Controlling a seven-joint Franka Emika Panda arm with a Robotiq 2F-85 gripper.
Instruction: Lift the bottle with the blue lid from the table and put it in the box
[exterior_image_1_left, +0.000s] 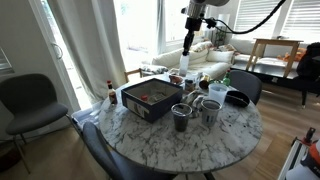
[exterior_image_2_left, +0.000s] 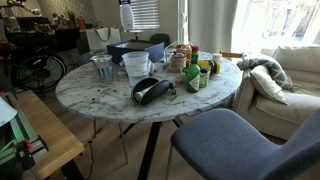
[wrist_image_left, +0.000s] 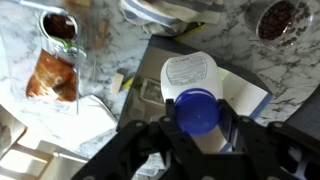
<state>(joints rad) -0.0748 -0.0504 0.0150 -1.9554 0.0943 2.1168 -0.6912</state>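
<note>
Wrist view: gripper (wrist_image_left: 197, 122) pinching bottle (wrist_image_left: 190, 72) just below its blue lid, held high above surface (exterior_image_1_left: 140, 142); box (exterior_image_1_left: 145, 110) sits on surface.

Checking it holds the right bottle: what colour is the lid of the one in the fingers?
Blue: the lid on the whitish bottle, clearest in the wrist view.

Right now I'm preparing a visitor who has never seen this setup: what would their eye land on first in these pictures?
The bottle with the blue lid, clamped in the tool, fills the middle of the wrist view. In an exterior view it hangs high above the round marble table, with the dark box and clear cups among the clutter on it.
</note>
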